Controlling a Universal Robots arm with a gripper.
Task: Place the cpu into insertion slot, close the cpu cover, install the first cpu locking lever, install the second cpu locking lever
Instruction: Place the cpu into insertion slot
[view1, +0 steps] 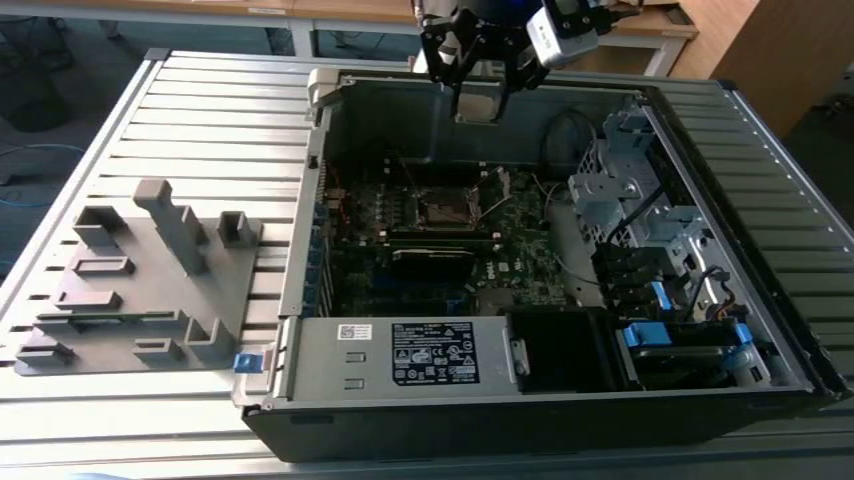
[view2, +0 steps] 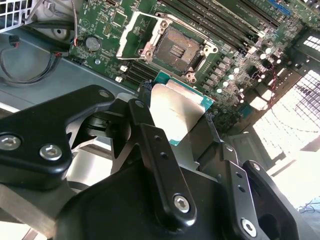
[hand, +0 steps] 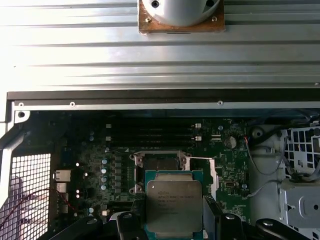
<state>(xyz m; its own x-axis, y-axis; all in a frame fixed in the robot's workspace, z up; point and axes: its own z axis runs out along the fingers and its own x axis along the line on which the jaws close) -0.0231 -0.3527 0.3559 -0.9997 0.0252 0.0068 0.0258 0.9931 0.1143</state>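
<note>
My gripper (view1: 477, 98) hangs over the far wall of the open computer case (view1: 307, 250), shut on the cpu (view1: 477, 106). In both wrist views the cpu (view2: 180, 100) (hand: 173, 202) shows its dull grey top and green edge between the black fingers (view2: 150, 135). The insertion slot (view1: 443, 207) lies below on the green motherboard, a square socket with a dark centre (view2: 177, 47); in the first wrist view the cpu partly hides the slot (hand: 157, 162). The cpu cover (view2: 134, 34) stands swung open beside the socket.
A grey fixture plate (view1: 134, 285) with upright blocks lies at the exterior view's left on the slatted metal table (view1: 200, 110). Inside the case are a black module (view1: 434, 262), a labelled power supply (view1: 430, 352), a metal drive cage (view1: 641, 200) and loose cables (view2: 30, 55).
</note>
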